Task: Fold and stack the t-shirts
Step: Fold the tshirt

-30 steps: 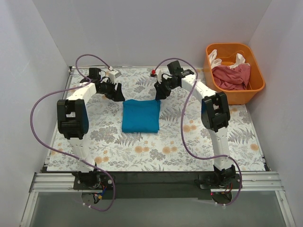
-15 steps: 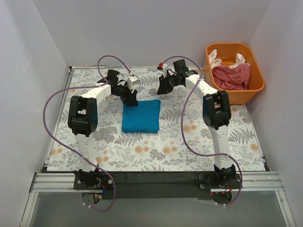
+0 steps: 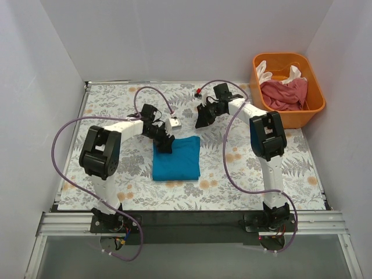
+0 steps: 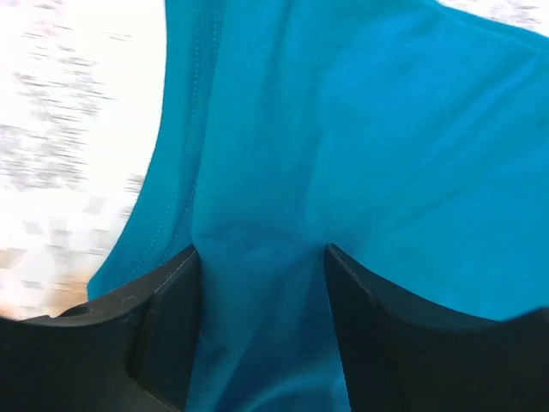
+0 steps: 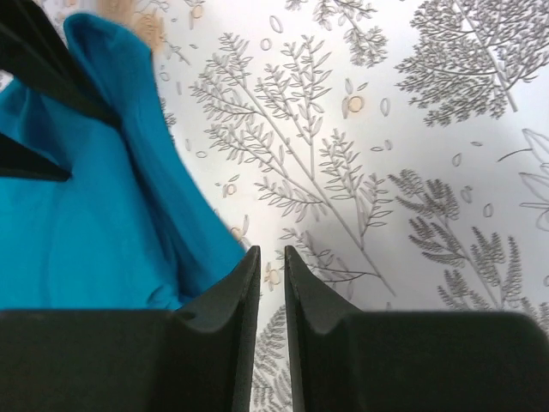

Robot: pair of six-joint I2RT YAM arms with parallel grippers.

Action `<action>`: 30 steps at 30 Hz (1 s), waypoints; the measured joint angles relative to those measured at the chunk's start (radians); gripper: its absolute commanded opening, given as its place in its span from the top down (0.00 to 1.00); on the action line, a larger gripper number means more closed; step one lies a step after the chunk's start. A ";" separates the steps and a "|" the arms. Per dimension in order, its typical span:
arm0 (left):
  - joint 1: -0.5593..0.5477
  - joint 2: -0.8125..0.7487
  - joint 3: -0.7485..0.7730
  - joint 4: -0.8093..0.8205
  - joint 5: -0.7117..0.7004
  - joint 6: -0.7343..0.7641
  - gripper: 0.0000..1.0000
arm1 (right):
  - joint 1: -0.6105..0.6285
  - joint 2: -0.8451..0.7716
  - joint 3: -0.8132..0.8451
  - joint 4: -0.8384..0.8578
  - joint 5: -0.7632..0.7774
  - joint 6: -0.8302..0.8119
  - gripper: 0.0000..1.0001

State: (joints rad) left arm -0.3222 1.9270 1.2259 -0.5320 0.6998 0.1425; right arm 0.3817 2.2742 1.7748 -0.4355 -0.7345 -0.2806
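Teal shirt [image 3: 179,160] folded, lying mid-bench. Left claw [image 3: 166,144] sits on its far left corner, fingers [image 4: 171,318] part open around a bunched fold. Right claw [image 3: 201,121] nearly closed, empty, just off the shirt's far right corner. Pink shirt [image 3: 285,93] and cream shirt [image 3: 264,72] heaped in orange tub [image 3: 314,104], far right corner.

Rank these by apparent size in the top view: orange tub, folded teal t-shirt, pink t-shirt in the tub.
1. orange tub
2. folded teal t-shirt
3. pink t-shirt, a close third; it lies crumpled, so only its visible part counts.
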 measured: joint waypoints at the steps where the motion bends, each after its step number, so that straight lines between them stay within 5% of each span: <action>1: -0.010 -0.027 -0.027 -0.009 -0.002 -0.008 0.46 | 0.000 -0.013 -0.019 -0.003 -0.007 -0.004 0.77; 11: -0.044 -0.288 -0.157 0.027 -0.004 -0.059 0.44 | 0.018 -0.102 -0.124 0.000 -0.098 -0.014 0.76; 22: -0.044 -0.136 -0.115 0.126 -0.010 -0.056 0.46 | 0.075 -0.048 -0.076 0.008 -0.146 -0.006 0.77; 27: -0.044 -0.103 -0.098 0.148 -0.005 -0.050 0.63 | 0.085 -0.014 -0.073 0.013 -0.152 -0.007 0.78; 30: -0.045 -0.103 -0.097 0.152 0.009 -0.043 0.86 | 0.094 -0.001 -0.073 0.013 -0.153 -0.010 0.78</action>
State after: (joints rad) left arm -0.3672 1.8236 1.1286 -0.3801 0.7090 0.0998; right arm 0.4759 2.2734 1.7020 -0.4225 -0.8871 -0.2909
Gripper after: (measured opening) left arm 0.237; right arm 0.219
